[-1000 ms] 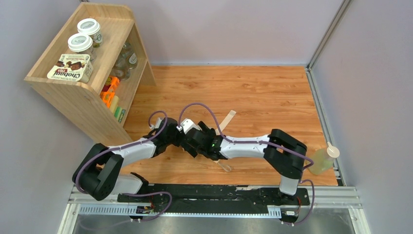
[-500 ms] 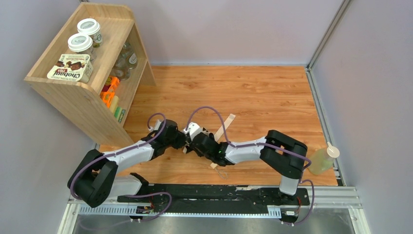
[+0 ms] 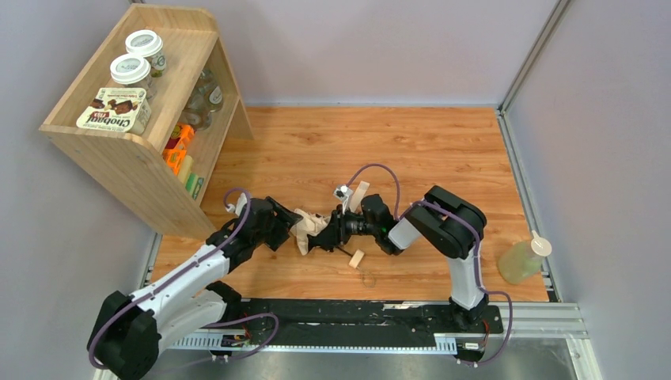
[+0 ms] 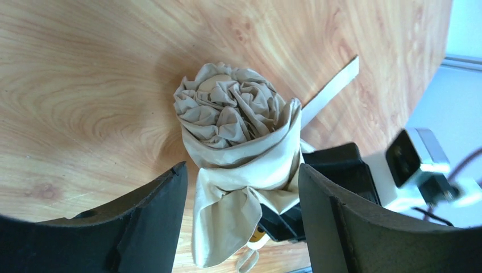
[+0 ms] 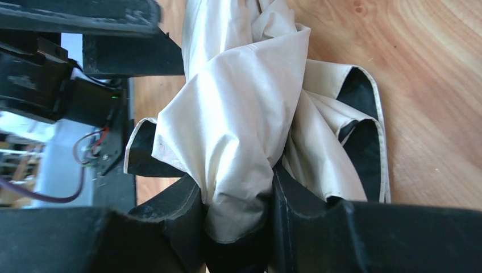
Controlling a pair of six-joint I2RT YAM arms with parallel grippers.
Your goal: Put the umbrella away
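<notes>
The overhead view looks down on the whole table [image 3: 443, 150]; both wrist views sit close, sharing the umbrella [image 4: 239, 131].

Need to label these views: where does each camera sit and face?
Top external: above, behind the arms, looking down at the table; both show.
Left wrist: on left arm, facing the umbrella end-on; open left tool shows.
Right wrist: on right arm, close on umbrella fabric; right tool pinches it.
All share the umbrella.

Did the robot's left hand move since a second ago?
Yes. The left gripper drew back a little, toward the wooden shelf and away from the umbrella, and its jaws opened.
</notes>
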